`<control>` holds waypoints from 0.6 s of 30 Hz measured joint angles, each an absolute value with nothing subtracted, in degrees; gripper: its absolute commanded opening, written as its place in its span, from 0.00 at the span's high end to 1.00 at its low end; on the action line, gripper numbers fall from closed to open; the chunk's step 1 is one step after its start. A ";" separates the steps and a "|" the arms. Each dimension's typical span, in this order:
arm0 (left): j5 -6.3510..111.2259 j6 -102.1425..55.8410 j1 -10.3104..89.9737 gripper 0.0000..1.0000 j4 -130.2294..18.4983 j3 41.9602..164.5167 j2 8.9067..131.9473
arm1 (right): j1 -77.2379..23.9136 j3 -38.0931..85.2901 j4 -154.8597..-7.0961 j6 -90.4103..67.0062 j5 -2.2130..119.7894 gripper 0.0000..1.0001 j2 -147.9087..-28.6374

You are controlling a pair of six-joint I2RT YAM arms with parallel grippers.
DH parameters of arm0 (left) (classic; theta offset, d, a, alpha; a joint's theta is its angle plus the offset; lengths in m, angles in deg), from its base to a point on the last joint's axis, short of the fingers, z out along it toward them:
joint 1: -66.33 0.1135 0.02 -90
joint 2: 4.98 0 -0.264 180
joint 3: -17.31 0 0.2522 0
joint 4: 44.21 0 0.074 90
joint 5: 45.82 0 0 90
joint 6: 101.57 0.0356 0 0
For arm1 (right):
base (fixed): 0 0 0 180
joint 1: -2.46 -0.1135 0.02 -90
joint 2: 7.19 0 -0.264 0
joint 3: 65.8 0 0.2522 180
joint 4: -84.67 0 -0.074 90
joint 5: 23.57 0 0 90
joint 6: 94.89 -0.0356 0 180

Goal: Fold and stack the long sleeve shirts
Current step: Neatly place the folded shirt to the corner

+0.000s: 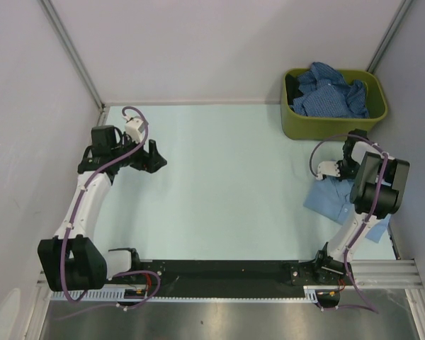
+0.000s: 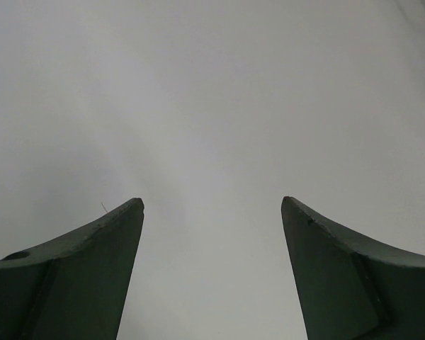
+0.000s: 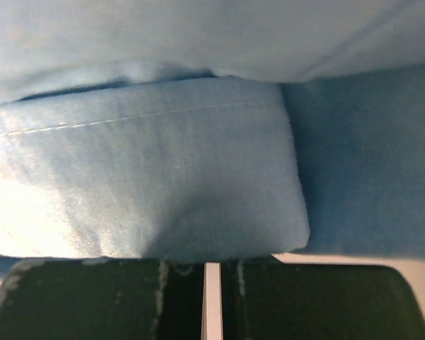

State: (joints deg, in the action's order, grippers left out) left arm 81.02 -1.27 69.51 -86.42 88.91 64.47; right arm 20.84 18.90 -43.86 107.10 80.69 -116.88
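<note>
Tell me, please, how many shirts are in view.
2 at least: a light blue shirt on the table at right, and a darker blue heap in the green bin that may hide more.

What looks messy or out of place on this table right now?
The darker blue shirts sit crumpled in the olive-green bin at the far right, bunched above its rim. The light blue shirt lies folded but skewed to the table edges.

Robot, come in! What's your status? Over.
Left end effector open, empty. Right end effector shut at light blue shirt. Other shirts in bin. Nothing blocking.
</note>
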 measured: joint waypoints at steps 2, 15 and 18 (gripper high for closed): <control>81.06 -1.09 69.51 0.16 -86.31 88.91 64.73 | 19.90 19.38 -44.58 107.47 80.19 0.83 -117.06; 83.84 -0.98 68.00 0.17 -86.15 88.91 67.16 | 11.74 26.68 -37.28 108.34 71.01 0.80 -116.44; 83.97 -1.18 65.36 0.17 -85.96 88.91 69.02 | 11.39 26.25 -36.36 108.56 71.25 0.43 -116.42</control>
State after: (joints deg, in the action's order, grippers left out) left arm 83.97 -1.18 65.36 -85.96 88.91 69.02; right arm 11.39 26.25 -36.36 108.56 71.25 -116.42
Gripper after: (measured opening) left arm 0.832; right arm 0.318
